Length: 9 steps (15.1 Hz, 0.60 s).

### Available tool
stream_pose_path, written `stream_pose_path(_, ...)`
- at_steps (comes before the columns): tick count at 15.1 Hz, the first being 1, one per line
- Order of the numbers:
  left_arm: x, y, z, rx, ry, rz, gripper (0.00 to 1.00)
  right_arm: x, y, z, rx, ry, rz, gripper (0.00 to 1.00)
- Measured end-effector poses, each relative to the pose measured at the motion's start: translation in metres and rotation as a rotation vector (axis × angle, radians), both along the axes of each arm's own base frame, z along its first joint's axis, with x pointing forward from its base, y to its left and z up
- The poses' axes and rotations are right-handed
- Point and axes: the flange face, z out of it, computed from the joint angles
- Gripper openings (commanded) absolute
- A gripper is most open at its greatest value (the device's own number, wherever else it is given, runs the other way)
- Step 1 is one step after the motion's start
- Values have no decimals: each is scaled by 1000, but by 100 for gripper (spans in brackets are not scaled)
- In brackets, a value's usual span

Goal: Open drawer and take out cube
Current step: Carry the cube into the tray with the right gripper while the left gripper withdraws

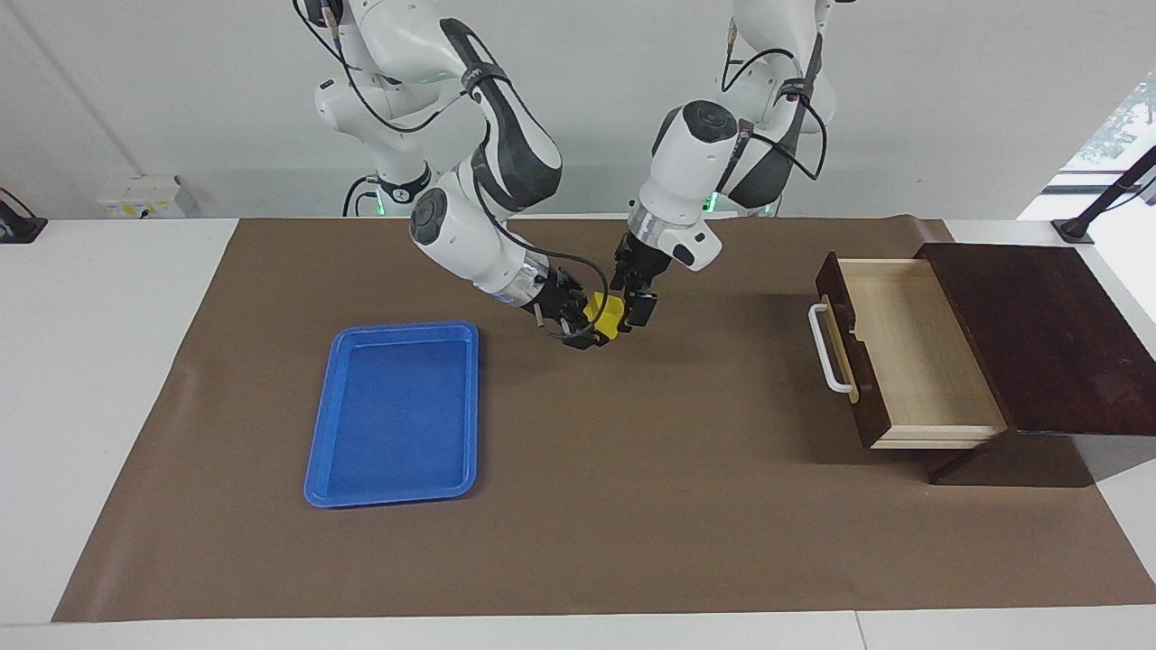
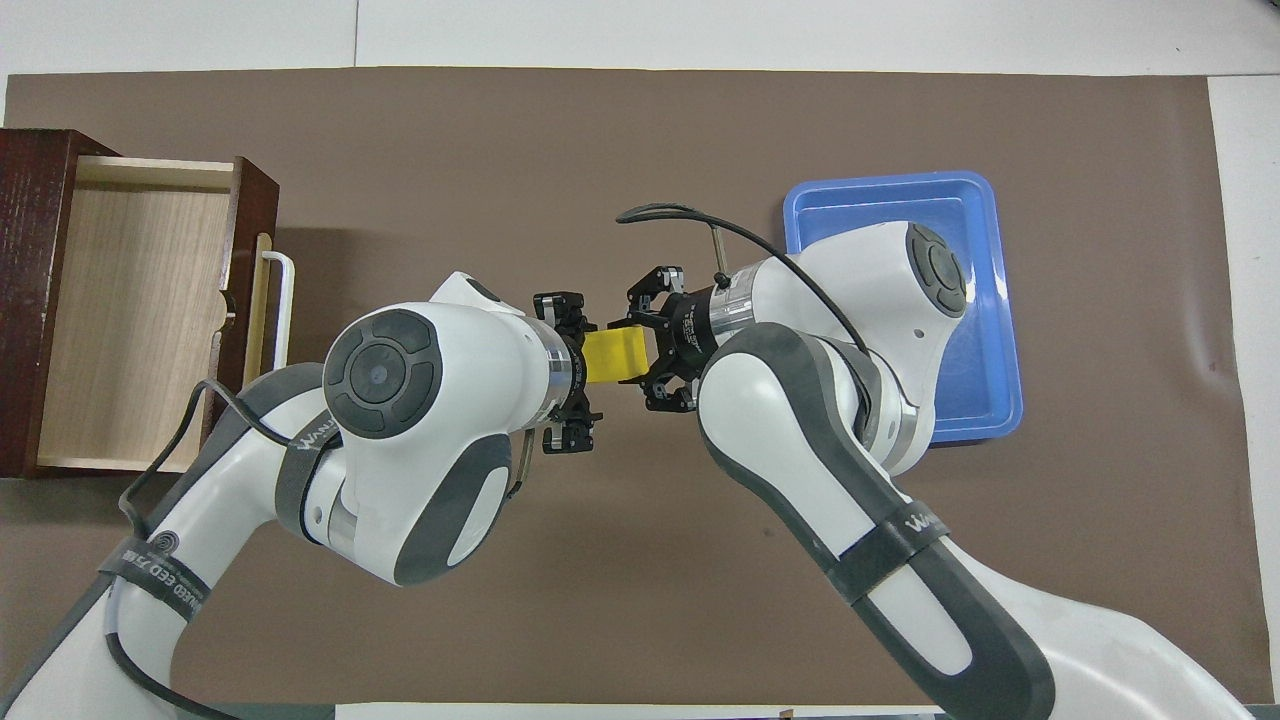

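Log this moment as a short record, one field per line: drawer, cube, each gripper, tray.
drawer: the drawer is pulled open at the left arm's end of the table, nothing visible inside
cube: yellow cube is in the air over the brown mat, between both grippers
right gripper: right gripper is shut on the cube
left gripper: left gripper is open, beside the cube
tray: blue tray lies toward the right arm's end, nothing in it
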Motion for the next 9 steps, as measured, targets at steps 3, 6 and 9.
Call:
stream_pose_path(3, 32, 59, -6, 74, -3, 12, 100, 9, -17, 0, 12, 15, -31, 0)
stream_pose_path(6, 68, 146, -11, 105, -8, -15, 100, 31, -78, -4, 42, 55, -70, 0)
stream_pose_path(9, 90, 222, -13, 145, -31, -51, 100, 52, -172, -4, 77, 76, -110, 0)
